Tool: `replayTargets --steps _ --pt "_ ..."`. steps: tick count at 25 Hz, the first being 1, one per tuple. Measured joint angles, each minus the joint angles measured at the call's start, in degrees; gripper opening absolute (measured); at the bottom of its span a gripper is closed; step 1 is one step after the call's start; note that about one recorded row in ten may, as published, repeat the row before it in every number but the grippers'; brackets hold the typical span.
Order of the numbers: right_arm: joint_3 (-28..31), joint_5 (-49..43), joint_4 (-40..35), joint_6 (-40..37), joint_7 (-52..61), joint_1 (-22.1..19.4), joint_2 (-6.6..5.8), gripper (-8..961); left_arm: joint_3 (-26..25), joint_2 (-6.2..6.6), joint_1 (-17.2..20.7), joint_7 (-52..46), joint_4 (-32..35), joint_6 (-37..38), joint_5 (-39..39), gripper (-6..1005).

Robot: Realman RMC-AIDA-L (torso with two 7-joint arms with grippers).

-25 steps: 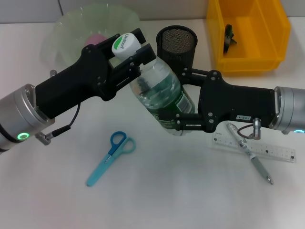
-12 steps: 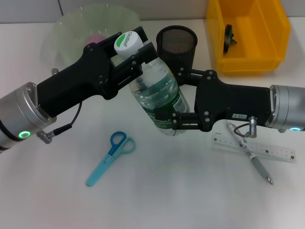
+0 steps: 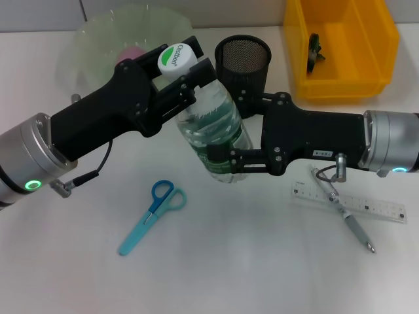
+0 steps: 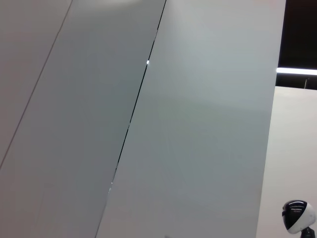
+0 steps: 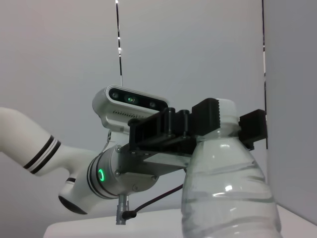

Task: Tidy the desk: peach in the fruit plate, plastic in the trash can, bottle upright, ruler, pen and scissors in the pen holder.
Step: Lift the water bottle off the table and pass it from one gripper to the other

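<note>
A clear water bottle (image 3: 216,127) with a green-and-white cap hangs tilted above the desk, held by both arms. My left gripper (image 3: 185,70) is shut on its neck just under the cap. My right gripper (image 3: 226,134) is shut on its lower body. The right wrist view shows the bottle (image 5: 228,198) with the left gripper (image 5: 208,124) clamped at its neck. The pink peach (image 3: 131,52) lies in the clear fruit plate (image 3: 98,33). Blue scissors (image 3: 152,216), the clear ruler (image 3: 373,206) and the pen (image 3: 342,210) lie flat on the desk. The black mesh pen holder (image 3: 243,62) stands behind the bottle.
A yellow bin (image 3: 340,72) at the back right holds a dark crumpled piece (image 3: 314,52). The pen lies across the ruler just beside my right forearm. The left wrist view shows wall panels and a small white-and-black device.
The bottle's base has swung left and the bottle stands steeper than before. My right gripper moved left with it, while the left gripper stayed near the cap.
</note>
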Motion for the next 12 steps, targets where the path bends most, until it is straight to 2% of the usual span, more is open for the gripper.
replayTargets --steps 12 --pt "-1.2 0.3 -0.4 2.0 0.4 0.5 0.09 778 -0.1 0.0 -0.2 0.0 0.0 0.0 0.1 443"
